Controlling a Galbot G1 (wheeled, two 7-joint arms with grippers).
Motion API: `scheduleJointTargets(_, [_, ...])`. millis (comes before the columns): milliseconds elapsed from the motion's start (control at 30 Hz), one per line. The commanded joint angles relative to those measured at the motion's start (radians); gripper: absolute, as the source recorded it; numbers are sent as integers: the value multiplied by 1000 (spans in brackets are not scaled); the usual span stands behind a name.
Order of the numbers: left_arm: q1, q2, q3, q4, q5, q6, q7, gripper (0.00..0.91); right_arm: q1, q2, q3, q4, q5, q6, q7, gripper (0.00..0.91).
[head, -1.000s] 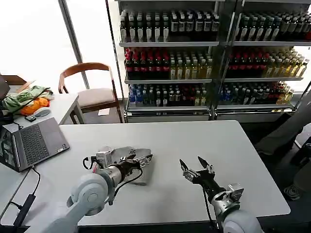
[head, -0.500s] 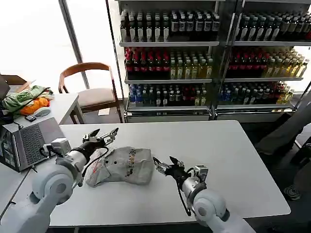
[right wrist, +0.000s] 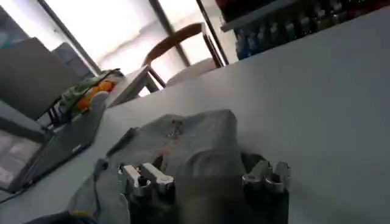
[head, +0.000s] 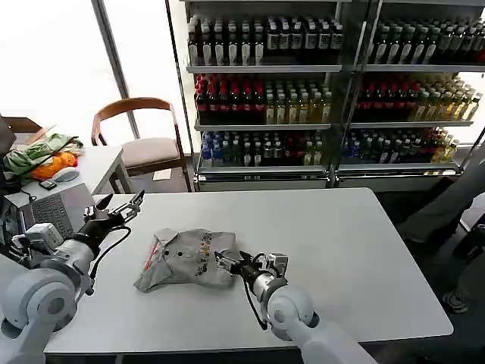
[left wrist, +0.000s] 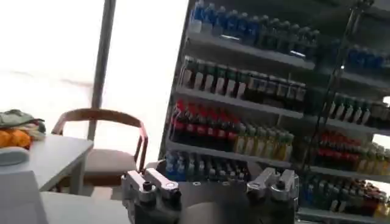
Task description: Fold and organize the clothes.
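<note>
Reaching open right gripper [head: 227, 262] at shirt's [head: 186, 258] three-o'clock edge, open left gripper [head: 120, 206] hovering at ten, folding well under way.

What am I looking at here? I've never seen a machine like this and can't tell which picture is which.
It is a two-armed robot at a white table. The wide picture comes from a camera on its head; the other two come from cameras on its wrists. A crumpled grey shirt lies on the table. The right tool, open, is at the shirt's edge. The left tool, also open, is raised off to the side near a laptop, holding nothing. Shelves of bottles stand behind.
</note>
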Motion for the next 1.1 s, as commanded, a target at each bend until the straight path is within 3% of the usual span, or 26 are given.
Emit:
scheduleJointTargets(33, [57,0,-88,-19,7,-14,20,907,39,68,-45,-107,-13,2,9,907])
scheduleJointTargets(233, [61,-2,-94,-24,-5,-13,17,907,34,70,-49,-108,-24,1,21,907])
scheduleJointTargets(267, [62,-4,-93,-25,-5,-13,16,907,31,70,-47,-107,-23,1,18,816])
scheduleJointTargets(300, [63,-5,-90,-26,-5,-13,16,907,30,70,-47,-106,-26,1,19,665])
scheduleJointTargets(333, [64,-6,-89,-27,-5,-13,15,907,28,71,-47,-106,-31,4,20,60])
scheduleJointTargets(367, [65,-7,-87,-28,-4,-13,15,907,26,70,-45,-106,-31,9,16,0])
scheduleJointTargets(900, [63,-8,-83,-27,-10,-12,9,907,8,49,-37,-87,-36,10,6,0])
scheduleJointTargets(1100, [63,-6,-84,-24,-11,-11,9,907,-5,3,-22,-25,-36,-16,-9,0])
